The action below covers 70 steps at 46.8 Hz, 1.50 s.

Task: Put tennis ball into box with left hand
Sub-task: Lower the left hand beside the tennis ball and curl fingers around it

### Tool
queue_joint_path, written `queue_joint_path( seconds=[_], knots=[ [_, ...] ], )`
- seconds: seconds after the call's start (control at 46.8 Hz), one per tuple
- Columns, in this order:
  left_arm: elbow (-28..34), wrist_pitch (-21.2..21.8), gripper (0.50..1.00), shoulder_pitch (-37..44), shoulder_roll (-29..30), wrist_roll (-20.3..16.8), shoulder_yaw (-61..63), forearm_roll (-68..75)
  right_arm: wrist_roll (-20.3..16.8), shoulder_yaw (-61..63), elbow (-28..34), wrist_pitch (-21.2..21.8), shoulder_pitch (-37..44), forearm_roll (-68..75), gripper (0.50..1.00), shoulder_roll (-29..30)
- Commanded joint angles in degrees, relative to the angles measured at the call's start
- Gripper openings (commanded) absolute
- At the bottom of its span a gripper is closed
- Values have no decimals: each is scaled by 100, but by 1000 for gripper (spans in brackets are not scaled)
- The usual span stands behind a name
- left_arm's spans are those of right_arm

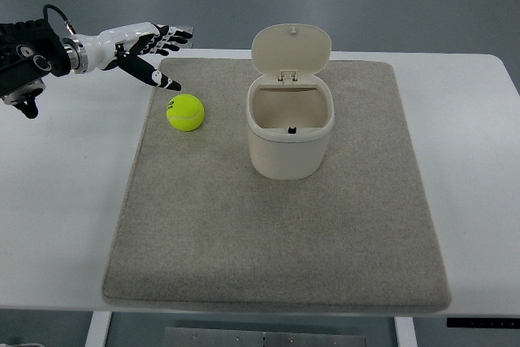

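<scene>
- Left hand (146, 50), white shell with black fingertip pads, hovering at the far left corner of the grey felt-like mat (276, 241), fingers spread apart and holding nothing.
- Bright yellow-green fuzzy tennis ball (185, 112) resting on the mat, just beside and slightly nearer than the lowest fingertip (172, 84); apart, not touching, as far as can be told.
- Cream plastic bin-shaped box (290, 137) standing upright near the mat's middle, to the right of the ball, hinged lid (291, 48) flipped up and back, mouth open and seemingly empty but for a small dark fitting inside the near wall.
- White tabletop (57, 217) under the mat; right hand nowhere in view.
- Step in hand, judged: closing in for the grasp, nothing yet picked up.
- To do well: bring the palm over the ball's top, lower with fingers kept wide, then wrap around the ball's widest part.
- Worth guarding against: a fingertip nudging the round ball sideways and setting it rolling across the mat.
- For the carry, likely needed: enough lift to clear the box rim, release over the centre, away from the raised lid.
- Writing: a small dark mark on the ball's left face, too small to read; no brand or label legible on the box or mat.
</scene>
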Motion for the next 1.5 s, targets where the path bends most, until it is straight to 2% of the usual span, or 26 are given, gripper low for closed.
queue_joint_path(
  seconds=[0.0,0.406,0.598,0.833,1.089,1.474],
  knots=[
    [8,20,954,33,-25,-4,4,67,0,0,1,0,-1,0,901,0],
    [-10,214,930,244,-122,-57,57,823,0,0,1,0,-1,0,901,0],
    [-98,214,932,270,-166,-57,30,833,0,0,1,0,7,0,901,0],
    [-124,20,934,165,-96,-66,-84,832,0,0,1,0,-1,0,901,0],
    [-335,11,934,77,53,-83,-31,1007,0,0,1,0,-1,0,901,0],
    [-335,64,932,129,45,-162,-31,1596,0,0,1,0,-1,0,901,0]
  ],
)
